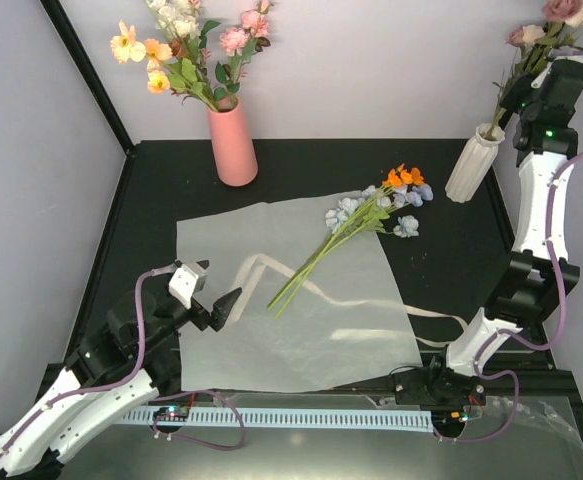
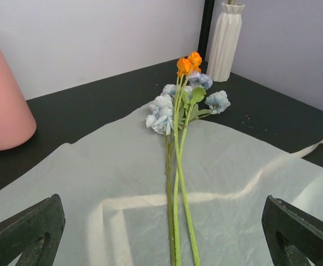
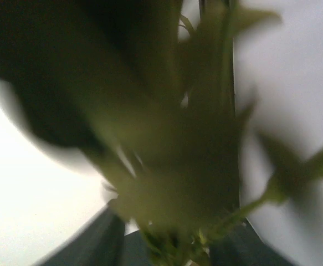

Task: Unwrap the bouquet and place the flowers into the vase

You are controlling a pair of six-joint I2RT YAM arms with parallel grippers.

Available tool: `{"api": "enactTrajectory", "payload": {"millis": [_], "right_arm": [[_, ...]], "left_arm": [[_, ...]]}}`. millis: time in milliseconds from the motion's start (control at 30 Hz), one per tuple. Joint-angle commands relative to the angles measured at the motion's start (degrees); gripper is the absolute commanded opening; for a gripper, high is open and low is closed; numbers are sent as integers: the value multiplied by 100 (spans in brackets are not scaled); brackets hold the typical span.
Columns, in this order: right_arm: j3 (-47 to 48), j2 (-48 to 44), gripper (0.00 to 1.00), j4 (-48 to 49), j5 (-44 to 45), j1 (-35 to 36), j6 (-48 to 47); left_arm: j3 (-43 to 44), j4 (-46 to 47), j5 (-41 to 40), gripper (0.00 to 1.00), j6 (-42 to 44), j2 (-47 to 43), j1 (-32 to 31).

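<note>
Lying slantwise on the flat white translucent paper (image 1: 301,335), the orange and light-blue green-stemmed flowers (image 1: 356,225) aim cut ends at the left tool (image 1: 223,282), spread wide, nearer arm; heads toward the slim white ribbed vase (image 1: 471,165). Right tool (image 1: 531,85) above vase, among stems (image 1: 506,100): grip unreadable.

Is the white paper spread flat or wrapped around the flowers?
Spread flat: the paper lies open, with the flowers loose on top.
</note>
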Motion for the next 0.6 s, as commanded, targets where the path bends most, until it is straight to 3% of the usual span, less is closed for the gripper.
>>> {"api": "enactTrajectory", "payload": {"millis": [0, 33, 100, 300, 567], "right_arm": [[298, 258, 63, -156, 319, -27, 82], [439, 329, 73, -326, 313, -26, 102], [572, 391, 82, -558, 220, -27, 151], [834, 323, 99, -1242, 196, -27, 269], [227, -600, 100, -1962, 307, -27, 313]], "left_arm": [[-32, 171, 66, 99, 62, 45, -15], [-36, 173, 73, 99, 65, 45, -15], [-36, 173, 75, 99, 66, 62, -15], [-54, 188, 68, 99, 48, 110, -15], [-65, 223, 52, 99, 31, 230, -7]]}}
